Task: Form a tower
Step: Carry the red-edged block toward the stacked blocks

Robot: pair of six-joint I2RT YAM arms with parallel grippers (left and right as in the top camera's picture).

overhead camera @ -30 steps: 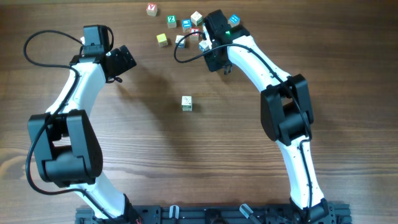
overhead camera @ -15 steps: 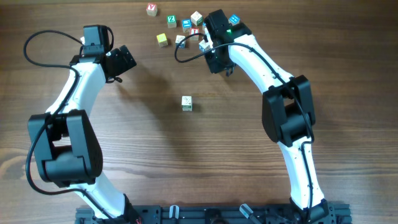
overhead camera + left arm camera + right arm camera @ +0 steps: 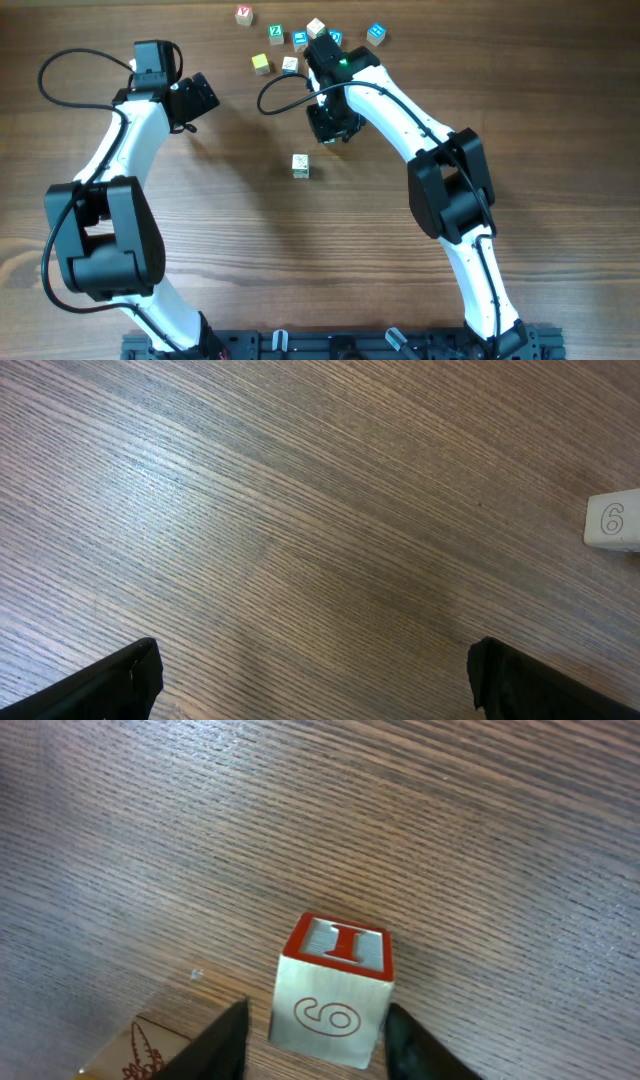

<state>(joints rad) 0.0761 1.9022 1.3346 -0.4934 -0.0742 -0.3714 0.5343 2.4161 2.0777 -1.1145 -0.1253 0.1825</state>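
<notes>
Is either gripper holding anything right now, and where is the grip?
The right gripper holds the red-lettered cube by two opposite side faces. The left gripper is open and holds nothing.

red cube (image 3: 335, 990) "I", pale cube (image 3: 612, 520) "6"

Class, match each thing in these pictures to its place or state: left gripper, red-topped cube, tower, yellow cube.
1 left gripper
2 red-topped cube
3 tower
4 yellow cube

A between the right gripper fingers
B among loose cubes at the far side of the table
C open, holding nothing
D near the table's middle

Pairs: 1-C, 2-A, 3-D, 4-B
</notes>
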